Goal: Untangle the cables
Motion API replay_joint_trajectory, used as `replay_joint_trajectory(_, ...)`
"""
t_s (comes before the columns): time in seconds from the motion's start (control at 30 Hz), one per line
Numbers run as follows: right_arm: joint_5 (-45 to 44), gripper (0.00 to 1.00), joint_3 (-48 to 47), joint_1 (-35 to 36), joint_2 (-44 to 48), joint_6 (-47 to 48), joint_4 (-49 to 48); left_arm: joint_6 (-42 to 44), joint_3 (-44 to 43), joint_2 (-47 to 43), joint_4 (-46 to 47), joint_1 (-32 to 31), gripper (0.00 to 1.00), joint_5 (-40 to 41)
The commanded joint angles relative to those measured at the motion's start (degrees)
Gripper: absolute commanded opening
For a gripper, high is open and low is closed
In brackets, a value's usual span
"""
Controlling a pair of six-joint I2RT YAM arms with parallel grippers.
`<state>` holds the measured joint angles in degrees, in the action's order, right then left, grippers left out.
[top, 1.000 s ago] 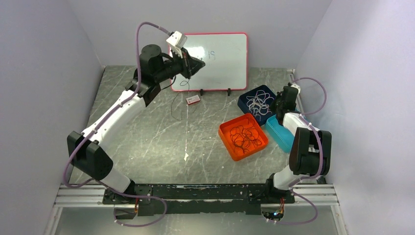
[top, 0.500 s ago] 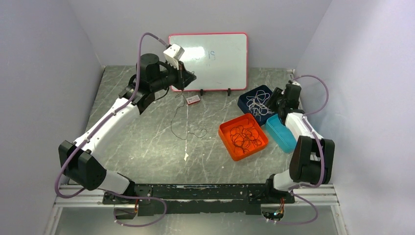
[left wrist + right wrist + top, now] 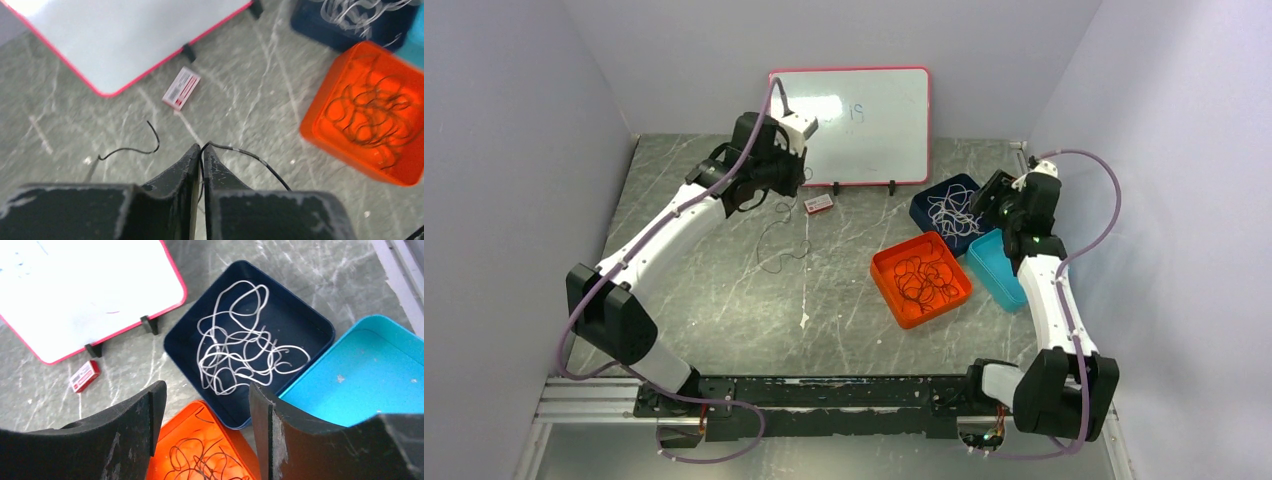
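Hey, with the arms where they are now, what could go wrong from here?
1. The left gripper pinches the thin black cable only at its fingertips; a pull may slip it free.
2. That cable's slack lies near the small red-and-white box and could drag it.
3. The right gripper hangs open over the tangled white cables in the navy square tray; closing might lift the whole clump.

Left tool [image 3: 201,149] pinched tight on a black cable [image 3: 250,155]; right tool [image 3: 205,390] spread wide open.
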<state>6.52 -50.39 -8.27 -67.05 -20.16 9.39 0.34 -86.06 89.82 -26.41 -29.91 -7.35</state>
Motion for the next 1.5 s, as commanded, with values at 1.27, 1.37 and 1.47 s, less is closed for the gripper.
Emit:
replay_joint_trajectory(1.27,-10.7,0.79,-35.0,59.0,-45.3,4.7,3.5,-11.6,32.7,-43.3,-2.9,9.2,0.95,17.9)
replay_joint_trajectory(1.37,-15.8,0.76,-36.5,60.2,-48.3,2.8,4.5,-11.7,34.3,-44.3,-2.1,9.2,0.95,17.3)
replay_joint_trajectory(1.47,-17.8,0.74,-36.9,60.4,-51.1,0.7,4.4,-11.9,35.8,-45.3,-1.1,9.2,0.95,16.1)
